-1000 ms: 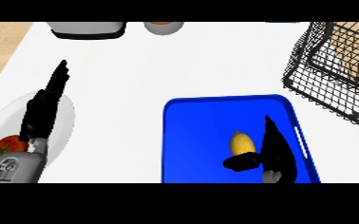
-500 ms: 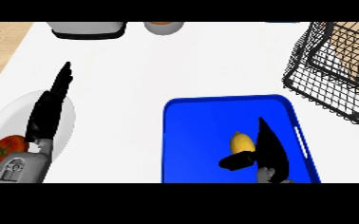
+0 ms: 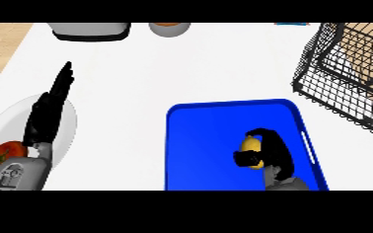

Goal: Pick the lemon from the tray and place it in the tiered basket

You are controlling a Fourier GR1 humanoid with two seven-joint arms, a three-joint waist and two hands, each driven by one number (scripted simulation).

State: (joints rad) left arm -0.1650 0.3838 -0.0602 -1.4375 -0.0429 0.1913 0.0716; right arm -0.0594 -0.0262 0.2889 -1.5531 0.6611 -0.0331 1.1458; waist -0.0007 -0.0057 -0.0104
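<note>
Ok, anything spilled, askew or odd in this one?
Nothing stands out. The tray lies flat on the counter, the right hand curls round the lemon, and the basket stands upright at the right.

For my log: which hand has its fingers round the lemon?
The right hand, curled round the lemon over the blue tray; the left hand is straight.

1. Right hand (image 3: 273,150): over the tray's (image 3: 204,138) right half, fingers and thumb curled round the lemon (image 3: 252,144).
2. Left hand (image 3: 45,117): well left of tray, fingers straight, pointing up-view, at rest.
</note>
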